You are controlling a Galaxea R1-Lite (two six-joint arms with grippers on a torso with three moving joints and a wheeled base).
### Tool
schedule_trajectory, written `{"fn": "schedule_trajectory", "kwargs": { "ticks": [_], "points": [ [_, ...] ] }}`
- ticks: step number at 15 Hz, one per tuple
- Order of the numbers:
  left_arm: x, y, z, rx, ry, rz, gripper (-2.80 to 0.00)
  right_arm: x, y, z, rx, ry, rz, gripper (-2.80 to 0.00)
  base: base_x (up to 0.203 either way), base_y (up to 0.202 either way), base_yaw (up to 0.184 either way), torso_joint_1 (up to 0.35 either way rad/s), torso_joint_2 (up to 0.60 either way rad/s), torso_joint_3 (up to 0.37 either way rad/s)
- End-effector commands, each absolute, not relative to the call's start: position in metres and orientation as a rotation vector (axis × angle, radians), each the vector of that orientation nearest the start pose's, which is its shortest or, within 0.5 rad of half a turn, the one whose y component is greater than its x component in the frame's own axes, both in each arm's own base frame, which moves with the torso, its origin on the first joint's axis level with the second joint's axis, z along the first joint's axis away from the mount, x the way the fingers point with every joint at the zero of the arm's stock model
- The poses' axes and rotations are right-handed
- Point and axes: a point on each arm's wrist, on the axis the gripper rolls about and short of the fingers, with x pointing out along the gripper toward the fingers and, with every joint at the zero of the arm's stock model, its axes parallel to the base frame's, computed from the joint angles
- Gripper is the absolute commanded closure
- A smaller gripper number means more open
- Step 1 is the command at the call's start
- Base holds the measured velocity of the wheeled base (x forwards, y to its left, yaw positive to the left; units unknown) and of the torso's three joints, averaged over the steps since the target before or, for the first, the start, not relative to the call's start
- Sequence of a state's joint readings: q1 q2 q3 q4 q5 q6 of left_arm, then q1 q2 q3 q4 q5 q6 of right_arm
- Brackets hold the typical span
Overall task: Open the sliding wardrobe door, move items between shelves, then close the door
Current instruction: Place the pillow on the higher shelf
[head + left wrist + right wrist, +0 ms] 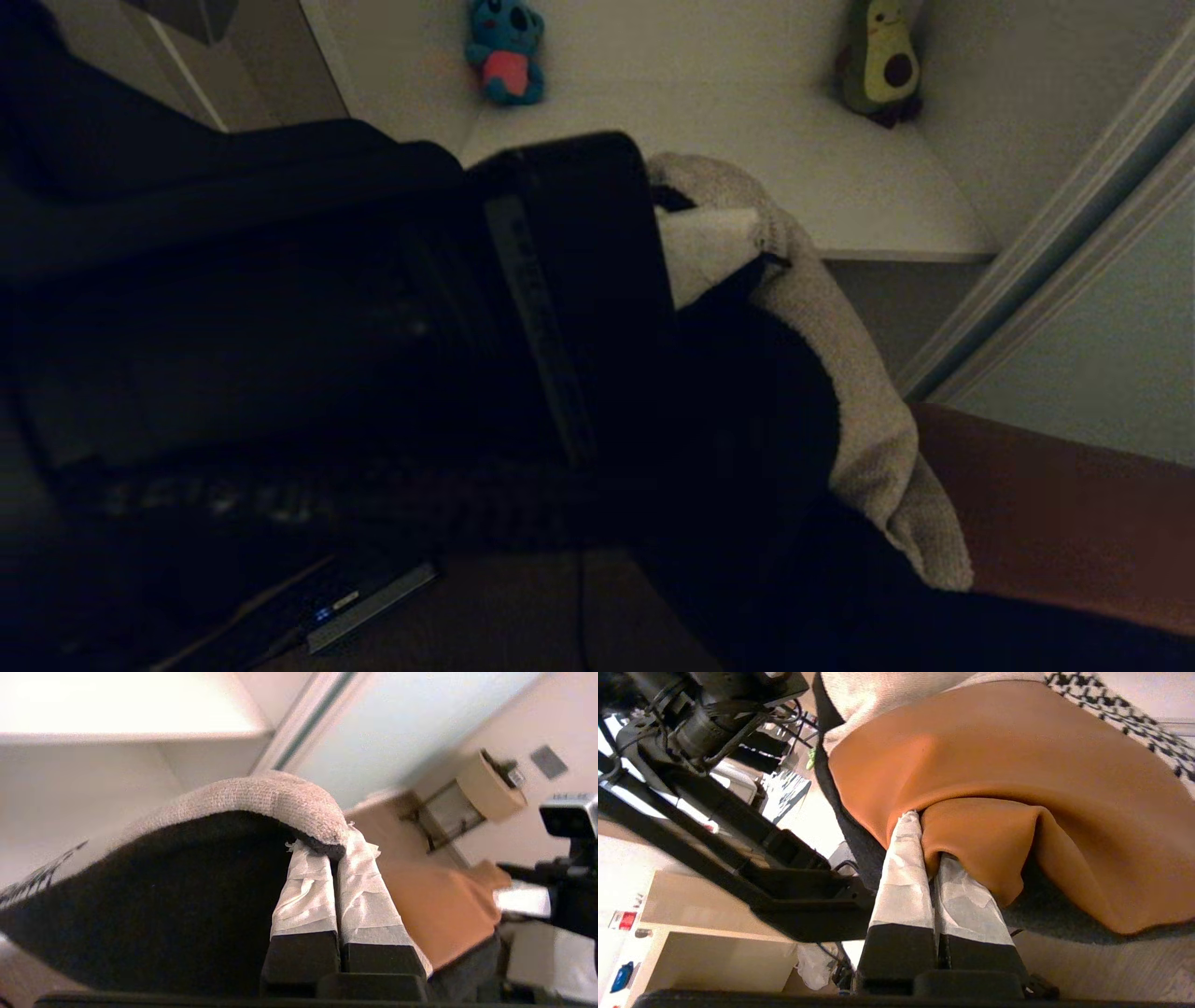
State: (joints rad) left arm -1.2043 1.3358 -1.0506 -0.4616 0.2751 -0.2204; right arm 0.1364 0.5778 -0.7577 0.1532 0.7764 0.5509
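- Filling the left and middle of the head view: the dark left arm, with its left gripper (714, 252) pinched on the beige corner of the cushion (868, 420), which hangs in front of the shelf (840, 177).
- Sitting at the back left of that shelf: a teal koala plush (507, 49), upright, pink belly facing out; seen in the head view only.
- Leaning upright in the back right corner of the same shelf, well apart from the koala: a green avocado plush (880, 67).
- Running along the right edge of the head view: the pale grey-green sliding wardrobe door (1111, 345) in its light frame, slid aside from the shelf.
- Shown only by the left wrist view: taped fingers (306, 896) pressed together on the cushion's (261, 798) beige woven rim, dark backing beneath, a sliver of houndstooth at one edge.
- Shown best by the right wrist view: the right gripper (931, 849) with taped fingers (901, 872) closed on a fold of the cushion's (994, 760) rust-brown panel, houndstooth band beyond.
- Held between both grippers, the cushion sags; long axis not clear.
- Printed along the left arm's casing: writing too dim to read.
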Motion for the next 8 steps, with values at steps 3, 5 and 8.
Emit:
{"fn": "schedule_trajectory", "kwargs": {
  "ticks": [3,5,8],
  "points": [
    [0.100,-0.200,0.348,-0.348,-0.090,-0.828,0.00,0.023,0.018,0.283,0.504,0.215,0.874,0.00,0.000,0.000,0.000,0.000,0.00,0.000],
    [0.107,-0.193,0.361,-0.353,-0.133,-0.784,0.00,0.040,0.020,0.292,0.504,0.220,0.870,0.00,0.000,0.000,0.000,0.000,0.00,0.000],
    [0.106,-0.189,0.381,-0.359,-0.144,-0.779,0.00,0.063,0.022,0.329,0.485,0.150,0.837,0.00,0.000,0.000,0.000,0.000,0.00,0.000]
  ]
}}
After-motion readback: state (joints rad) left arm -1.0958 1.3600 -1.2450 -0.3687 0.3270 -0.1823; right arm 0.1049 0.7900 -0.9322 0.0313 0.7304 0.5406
